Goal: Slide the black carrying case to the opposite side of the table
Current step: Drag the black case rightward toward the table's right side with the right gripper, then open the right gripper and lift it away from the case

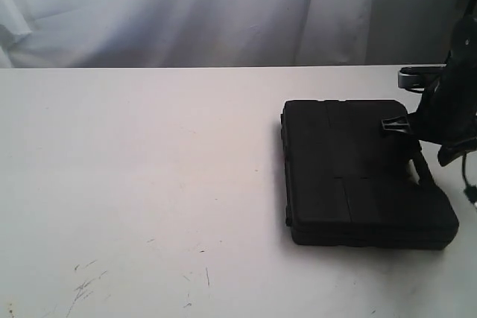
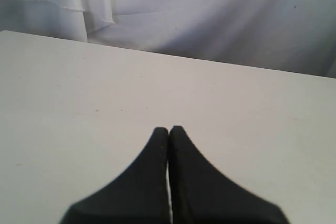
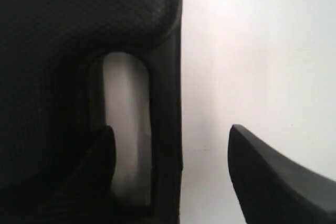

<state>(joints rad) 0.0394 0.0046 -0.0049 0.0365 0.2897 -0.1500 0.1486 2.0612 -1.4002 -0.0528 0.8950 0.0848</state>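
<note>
The matte-black case [image 1: 365, 173] lies flat on the right part of the white table [image 1: 149, 184]. My right gripper [image 1: 419, 160] hangs over the case's right edge, at the handle. In the right wrist view this gripper [image 3: 170, 129] is open and straddles the handle bar [image 3: 167, 98]. One of its fingers [image 3: 100, 156] sits at the handle slot [image 3: 123, 114], the other over bare table [image 3: 252, 51] outside the case [image 3: 79, 19]. My left gripper [image 2: 168, 128] is shut on nothing above the bare table [image 2: 105, 87] and is out of the exterior view.
A white curtain [image 1: 223, 5] hangs behind the table's far edge. Dark scratches [image 1: 86, 284] mark the tabletop at the near left. The right arm's silver bracket [image 1: 414, 78] juts out above the case's far right corner.
</note>
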